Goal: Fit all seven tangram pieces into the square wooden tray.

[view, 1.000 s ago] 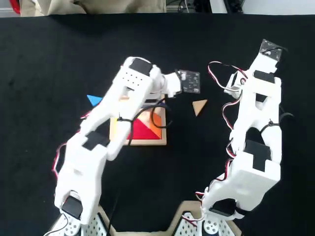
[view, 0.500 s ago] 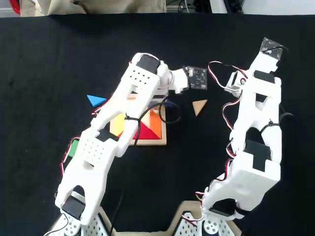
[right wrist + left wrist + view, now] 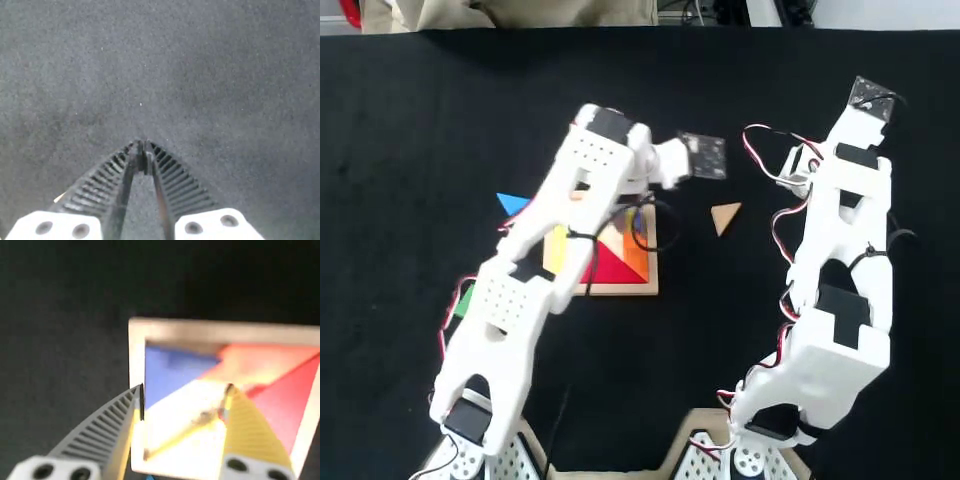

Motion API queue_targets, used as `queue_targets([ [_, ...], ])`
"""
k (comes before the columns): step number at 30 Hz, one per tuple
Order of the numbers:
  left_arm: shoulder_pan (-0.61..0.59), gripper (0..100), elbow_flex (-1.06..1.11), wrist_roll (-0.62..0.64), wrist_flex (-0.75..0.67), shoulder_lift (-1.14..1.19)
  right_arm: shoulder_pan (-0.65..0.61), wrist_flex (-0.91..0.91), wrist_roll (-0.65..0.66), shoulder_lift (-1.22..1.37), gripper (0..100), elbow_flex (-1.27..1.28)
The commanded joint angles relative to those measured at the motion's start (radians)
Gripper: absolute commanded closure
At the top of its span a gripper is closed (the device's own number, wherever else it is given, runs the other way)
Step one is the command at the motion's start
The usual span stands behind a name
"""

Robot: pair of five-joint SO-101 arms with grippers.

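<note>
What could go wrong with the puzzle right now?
The left gripper is open over the wooden tray, with one finger at its wall. Closing or dropping there might nudge the tray or shift the pieces already inside. The green piece lies partly under the left arm, which may sweep it away. The blue triangle and tan triangle lie outside the tray.

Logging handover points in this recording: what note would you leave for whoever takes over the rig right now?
Left gripper: open, empty, over the tray.
Right gripper: shut, empty, over bare black cloth.
Done: blue piece, orange piece, red piece and yellow piece lie in the tray.
Left: blue triangle, tan triangle and green piece lie on the cloth outside it.
</note>
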Motion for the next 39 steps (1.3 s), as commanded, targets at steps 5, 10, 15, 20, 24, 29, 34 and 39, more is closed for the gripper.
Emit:
queue_targets([
  [5, -0.128, 80, -0.117, 0.192, 0.020, 0.003, -0.037, -0.014, 0.000, -0.004, 98.7, -0.016],
  [10, -0.105, 80, -0.116, 0.262, -0.034, 0.080, -0.038, -0.011, 0.000, -0.004, 98.7, -0.015],
  [15, -0.048, 80, -0.150, 0.256, -0.040, 0.120, -0.038, -0.011, 0.000, -0.004, 98.7, -0.015],
  [20, -0.031, 80, -0.209, 0.259, -0.034, 0.147, -0.038, -0.011, 0.000, -0.004, 98.7, -0.016],
  [24, -0.054, 80, -0.219, 0.259, -0.005, 0.109, -0.038, -0.011, 0.002, -0.004, 98.7, -0.016],
  [29, -0.096, 80, -0.332, 0.259, 0.222, -0.014, -0.040, -0.012, 0.002, -0.004, 98.7, -0.018],
  [34, -0.170, 80, -0.232, 0.302, 0.218, -0.160, -0.040, -0.008, 0.003, -0.007, 98.7, -0.016],
  [39, -0.282, 80, -0.015, 0.342, 0.218, -0.410, -0.112, 0.101, 0.135, -0.022, 98.7, -0.064],
])
